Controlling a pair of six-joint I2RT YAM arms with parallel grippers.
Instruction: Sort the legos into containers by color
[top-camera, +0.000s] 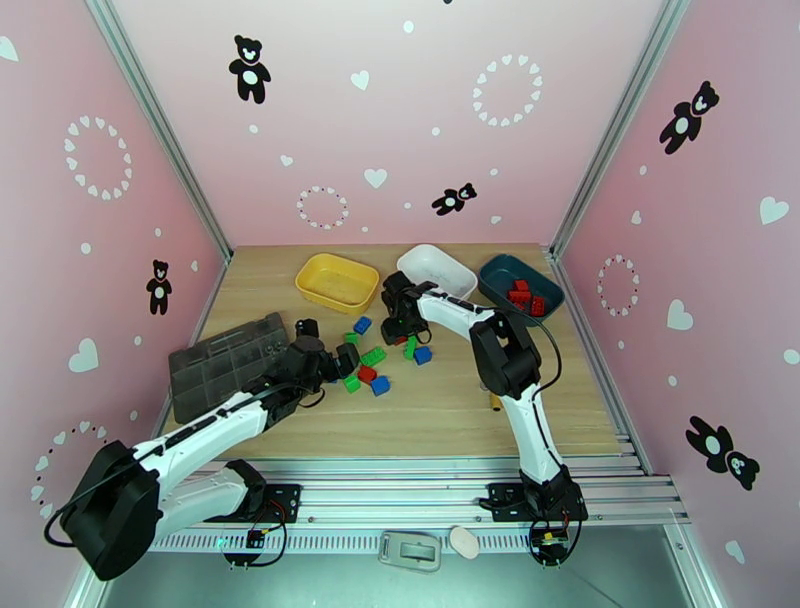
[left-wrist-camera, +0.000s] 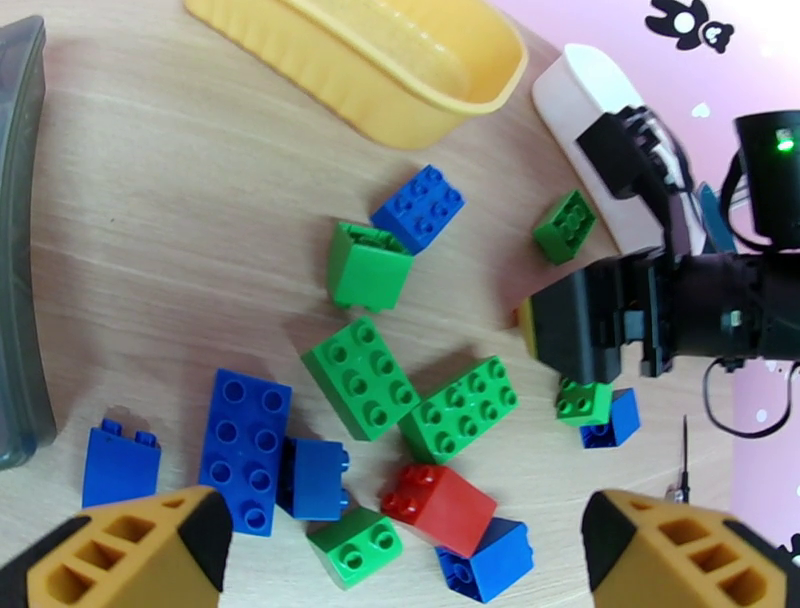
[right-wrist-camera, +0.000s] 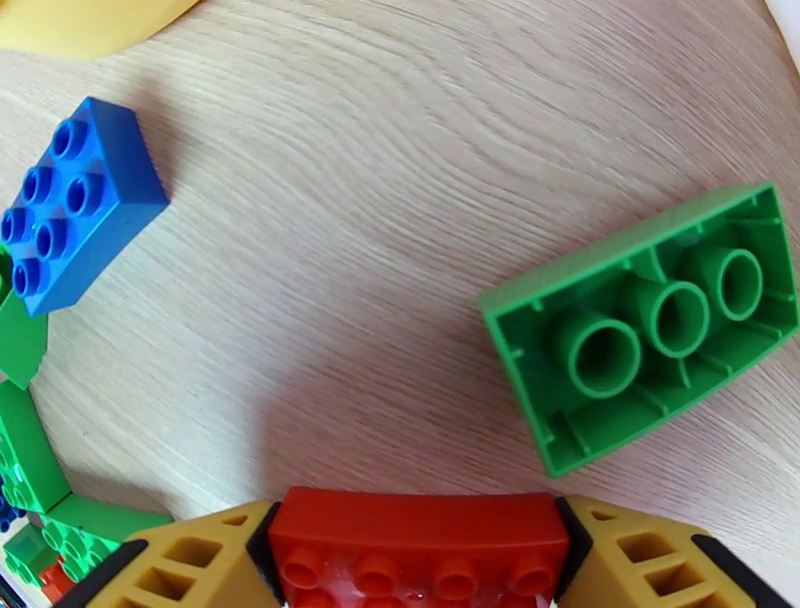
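Loose legos lie mid-table: several blue bricks (top-camera: 362, 324), several green ones (top-camera: 373, 355) and a red one (top-camera: 367, 373). In the left wrist view they show as green (left-wrist-camera: 360, 377), blue (left-wrist-camera: 245, 450) and red (left-wrist-camera: 438, 507) pieces. My left gripper (top-camera: 330, 343) hangs open just left of the pile, its fingers (left-wrist-camera: 130, 550) wide apart. My right gripper (top-camera: 398, 320) is low over the table, shut on a red brick (right-wrist-camera: 420, 550). An upturned green brick (right-wrist-camera: 650, 325) lies beside it. Behind stand the yellow bin (top-camera: 337, 280), the white bin (top-camera: 436, 270) and the teal bin (top-camera: 518, 287), which holds red bricks.
A dark grey organizer box (top-camera: 230, 365) lies at the left, close to my left arm. A small screwdriver (top-camera: 495, 402) rests by the right arm. Pink walls close in the table on three sides.
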